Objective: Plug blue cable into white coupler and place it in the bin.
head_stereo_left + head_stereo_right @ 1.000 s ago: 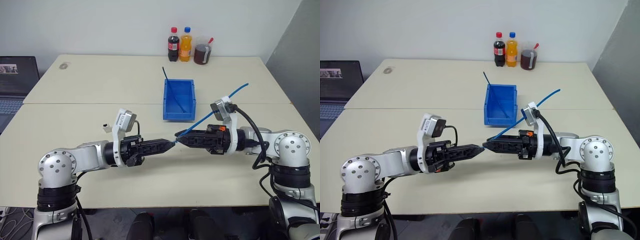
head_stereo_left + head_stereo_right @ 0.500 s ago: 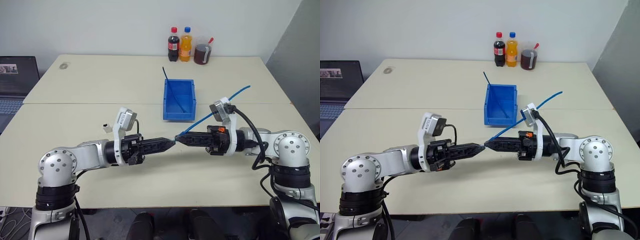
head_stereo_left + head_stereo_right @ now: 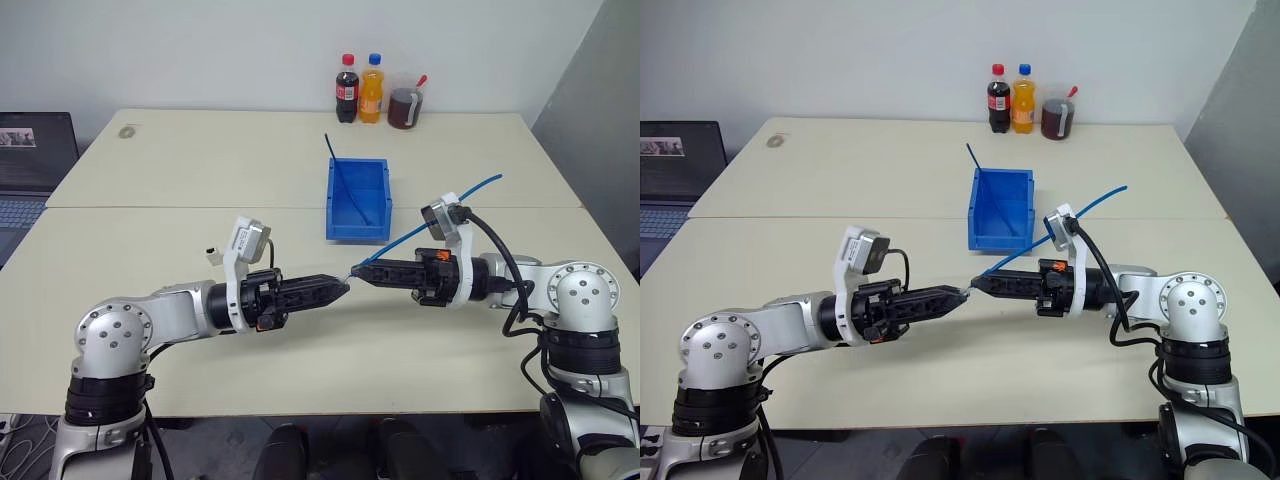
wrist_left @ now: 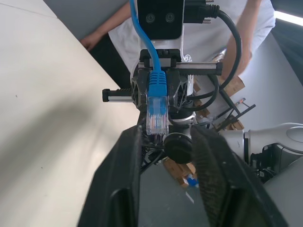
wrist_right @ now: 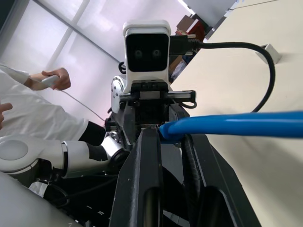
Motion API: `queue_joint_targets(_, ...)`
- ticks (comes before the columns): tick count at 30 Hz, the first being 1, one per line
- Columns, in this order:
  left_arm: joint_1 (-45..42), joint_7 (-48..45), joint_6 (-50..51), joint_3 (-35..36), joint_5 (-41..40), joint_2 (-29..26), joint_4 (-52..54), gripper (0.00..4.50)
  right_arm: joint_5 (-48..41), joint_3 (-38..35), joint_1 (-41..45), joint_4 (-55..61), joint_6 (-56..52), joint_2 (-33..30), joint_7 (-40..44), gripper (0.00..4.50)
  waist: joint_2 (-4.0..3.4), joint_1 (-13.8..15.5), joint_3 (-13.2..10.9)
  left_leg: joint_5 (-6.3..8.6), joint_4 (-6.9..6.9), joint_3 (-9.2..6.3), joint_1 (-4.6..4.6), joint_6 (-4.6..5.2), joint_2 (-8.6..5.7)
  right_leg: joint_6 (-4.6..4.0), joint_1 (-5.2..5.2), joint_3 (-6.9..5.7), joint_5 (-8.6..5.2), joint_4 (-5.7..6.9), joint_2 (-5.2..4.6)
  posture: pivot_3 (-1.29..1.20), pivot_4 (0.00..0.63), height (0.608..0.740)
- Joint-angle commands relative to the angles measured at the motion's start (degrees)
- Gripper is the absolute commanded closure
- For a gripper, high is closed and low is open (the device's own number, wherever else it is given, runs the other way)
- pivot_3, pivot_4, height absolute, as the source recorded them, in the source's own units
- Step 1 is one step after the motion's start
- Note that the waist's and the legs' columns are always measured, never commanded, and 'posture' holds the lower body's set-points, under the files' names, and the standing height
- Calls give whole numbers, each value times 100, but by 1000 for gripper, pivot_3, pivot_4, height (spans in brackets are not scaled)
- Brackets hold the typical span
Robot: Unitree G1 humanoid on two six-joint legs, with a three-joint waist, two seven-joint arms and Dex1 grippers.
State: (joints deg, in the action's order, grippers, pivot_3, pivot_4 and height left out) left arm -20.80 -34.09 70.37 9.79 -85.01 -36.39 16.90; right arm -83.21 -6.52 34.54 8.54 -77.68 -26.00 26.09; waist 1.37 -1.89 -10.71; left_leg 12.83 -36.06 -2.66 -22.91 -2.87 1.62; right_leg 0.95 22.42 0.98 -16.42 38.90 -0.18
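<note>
Blue cable pinched in right gripper, left gripper parted

No lettering, brand, number or sign can be read here. The red label on the dark cola bottle and the label on the orange soda bottle are too small to read. The laptop screen shows only a dim, unreadable picture.

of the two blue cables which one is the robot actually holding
The blue cable with the clear plug, pinched in the right gripper and trailing off over that arm. The darker blue cable just leans in the bin, untouched.
</note>
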Motion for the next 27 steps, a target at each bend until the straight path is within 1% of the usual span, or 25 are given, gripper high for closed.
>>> queue_joint_targets(1, 623, -714, -1081, -541, 2061, -889, 652, 1717, 253, -150, -25, 63, 379, -45, 0, 4256, -3, -15, -1, 0, 5, 7, 2, 0, 1, -2, 4, 6, -1, -1, 1, 0, 150, 740)
queue_joint_targets(2, 813, -701, -1494, -739, 2706, -1076, 629, 1497, 309, -182, -47, 58, 465, -25, -30, 4256, -4, -10, -1, 0, 11, 14, 3, 0, 0, -4, 8, 10, -3, 0, 1, 0, 150, 740)
queue_joint_targets(3, 999, -481, -1907, -870, 3331, -1157, 522, 1348, 366, -207, -86, 68, 548, -7, -50, 4256, -6, 4, -3, 0, 13, 16, 2, 0, 0, -7, 13, 13, -4, 1, 1, 0, 150, 740)
queue_joint_targets(5, 1226, 209, -2538, -1004, 4378, -1078, 278, 838, 491, -216, -176, 116, 672, 9, -38, 4256, -6, 19, -3, 0, 14, 16, -5, 0, 3, -8, 22, 13, -5, 2, 1, 0, 150, 740)
queue_joint_targets(6, 1280, 616, -2678, -989, 4737, -939, 159, 713, 552, -207, -218, 136, 727, 14, -26, 4256, -6, 26, -3, 0, 15, 16, -5, 0, 3, -8, 22, 14, -5, 2, 0, 0, 150, 740)
queue_joint_targets(8, 1408, 1699, -2843, -793, 5381, -477, 243, 273, 641, -189, -300, 153, 818, 47, 1, 4256, -6, 31, -3, 0, 14, 16, -9, 0, 6, -8, 25, 14, -5, 1, -2, 0, 150, 740)
queue_joint_targets(9, 1476, 2305, -2850, -658, 5659, -156, 394, 33, 690, -167, -335, 169, 859, 79, 18, 4256, -4, 41, -4, 0, 13, 17, -12, 0, 6, -8, 26, 15, -5, 0, -4, 0, 150, 740)
queue_joint_targets(11, 1555, 3215, -2777, -506, 6141, 407, 605, 13, 792, -110, -350, 165, 935, 136, 65, 4256, -4, 41, -4, 0, 9, 13, -19, 0, 15, -3, 26, 13, -2, -4, -16, 0, 150, 740)
queue_joint_targets(15, 1567, 4134, -2731, -473, 6869, 1073, 485, 13, 1020, -16, -237, 34, 1041, 241, 177, 4256, -3, 40, -4, 0, 3, 19, -30, 0, 6, 6, 32, 15, 2, -2, -32, 0, 150, 740)
queue_joint_targets(17, 1511, 4497, -2750, -307, 7171, 1304, 271, 13, 1147, 25, -149, -43, 1079, 260, 254, 4256, -3, 39, -3, 0, 2, 21, -30, 0, 1, 8, 32, 14, 3, -2, -31, 0, 150, 740)
queue_joint_targets(21, 1407, 4524, -2869, -12, 7316, 1468, -107, 13, 1267, 38, -53, -117, 1101, 258, 355, 4256, -2, 36, -3, 0, 2, 21, -25, 0, -4, 7, 32, 12, 4, 5, -24, 0, 150, 740)
queue_joint_targets(27, 1070, 4008, -3379, -59, 7371, 1476, -674, 13, 1455, 71, -79, -71, 1116, 258, 371, 4256, -2, 32, -2, 0, 3, 20, -18, 0, 1, 6, 30, 11, 4, 8, -6, 0, 150, 740)
